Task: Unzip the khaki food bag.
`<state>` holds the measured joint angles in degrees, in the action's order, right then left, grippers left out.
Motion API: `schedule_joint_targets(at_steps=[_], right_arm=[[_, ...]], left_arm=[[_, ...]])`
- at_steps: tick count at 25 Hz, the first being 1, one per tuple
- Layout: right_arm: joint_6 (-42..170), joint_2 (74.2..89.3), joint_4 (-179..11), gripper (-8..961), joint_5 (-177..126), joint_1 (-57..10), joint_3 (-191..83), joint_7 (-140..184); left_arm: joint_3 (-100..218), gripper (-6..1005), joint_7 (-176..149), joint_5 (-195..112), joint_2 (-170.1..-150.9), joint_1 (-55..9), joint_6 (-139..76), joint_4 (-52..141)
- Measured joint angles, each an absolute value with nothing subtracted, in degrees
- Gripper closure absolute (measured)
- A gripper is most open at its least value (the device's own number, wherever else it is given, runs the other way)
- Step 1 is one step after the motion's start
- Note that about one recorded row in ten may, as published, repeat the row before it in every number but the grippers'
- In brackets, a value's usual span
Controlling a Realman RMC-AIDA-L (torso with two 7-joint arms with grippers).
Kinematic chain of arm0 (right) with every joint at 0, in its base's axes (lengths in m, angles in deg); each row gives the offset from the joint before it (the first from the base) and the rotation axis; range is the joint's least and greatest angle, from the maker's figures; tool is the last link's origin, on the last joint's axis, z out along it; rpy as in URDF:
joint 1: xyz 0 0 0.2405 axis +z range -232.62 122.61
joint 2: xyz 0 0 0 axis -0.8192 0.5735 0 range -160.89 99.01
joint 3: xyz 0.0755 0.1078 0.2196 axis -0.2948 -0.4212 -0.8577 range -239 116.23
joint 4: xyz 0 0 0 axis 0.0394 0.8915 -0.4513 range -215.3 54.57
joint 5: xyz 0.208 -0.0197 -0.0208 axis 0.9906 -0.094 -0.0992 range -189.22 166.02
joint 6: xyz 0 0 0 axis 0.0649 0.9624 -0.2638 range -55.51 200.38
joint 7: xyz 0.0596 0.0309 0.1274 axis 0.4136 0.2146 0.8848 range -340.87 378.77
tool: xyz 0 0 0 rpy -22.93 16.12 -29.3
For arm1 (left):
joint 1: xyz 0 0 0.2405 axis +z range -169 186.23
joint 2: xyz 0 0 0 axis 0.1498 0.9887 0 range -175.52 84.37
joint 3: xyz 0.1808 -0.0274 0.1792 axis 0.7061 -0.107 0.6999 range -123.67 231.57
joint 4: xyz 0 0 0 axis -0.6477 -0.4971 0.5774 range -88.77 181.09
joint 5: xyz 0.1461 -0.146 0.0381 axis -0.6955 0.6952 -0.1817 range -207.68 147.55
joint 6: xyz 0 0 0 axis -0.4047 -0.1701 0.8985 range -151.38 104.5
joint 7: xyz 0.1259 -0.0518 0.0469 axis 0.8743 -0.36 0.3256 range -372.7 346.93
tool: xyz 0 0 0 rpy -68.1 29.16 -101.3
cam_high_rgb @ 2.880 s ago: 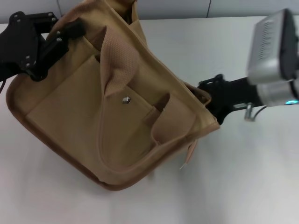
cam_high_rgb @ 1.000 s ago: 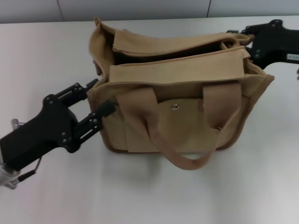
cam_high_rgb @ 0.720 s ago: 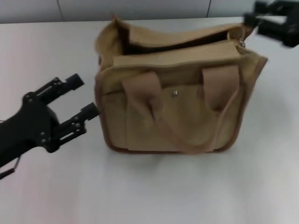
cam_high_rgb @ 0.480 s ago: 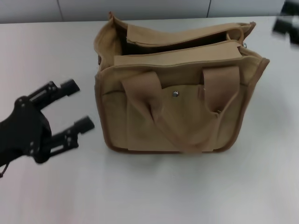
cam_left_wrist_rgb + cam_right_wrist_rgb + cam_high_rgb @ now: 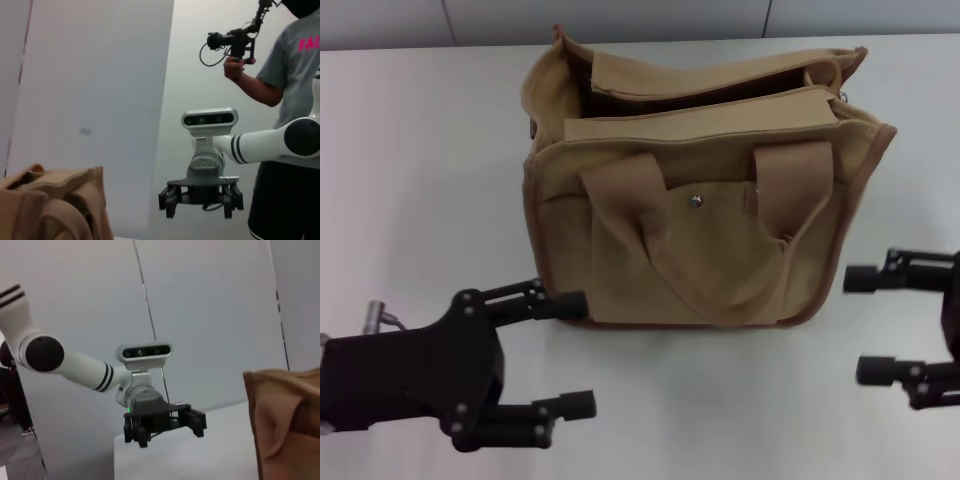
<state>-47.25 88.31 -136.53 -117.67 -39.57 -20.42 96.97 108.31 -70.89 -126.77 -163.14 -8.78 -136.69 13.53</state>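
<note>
The khaki food bag (image 5: pixel 700 250) stands upright on the white table (image 5: pixel 420 150), its front pocket with the silver snap (image 5: pixel 695 201) facing me. Its top gapes open along the zipper line, with a small metal pull (image 5: pixel 841 96) at the far right corner. My left gripper (image 5: pixel 570 352) is open and empty, low at the bag's front left corner, clear of it. My right gripper (image 5: pixel 858 324) is open and empty, just right of the bag's front right corner. The bag also shows in the left wrist view (image 5: pixel 55 205) and the right wrist view (image 5: pixel 285 420).
A grey wall (image 5: pixel 620 20) runs behind the table's far edge. In the left wrist view a person (image 5: pixel 285 75) holding a camera rig stands behind the right arm. Bare table lies in front of the bag.
The bag, earlier held up and tilted between both grippers, now stands free with its top open. Both grippers have let go and drawn back toward me, to either side of the bag's front.
</note>
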Motion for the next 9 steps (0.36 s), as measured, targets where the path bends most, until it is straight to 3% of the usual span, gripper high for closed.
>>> schedule_joint_targets(at_steps=[9], right_arm=[[-43.1,88.33,-130.1,174,-118.5,-38.6,-20.3,93.3]], left_arm=[[107.9,200,-70.7,-127.3,-163.44,-8.8,-136.5,13.7]])
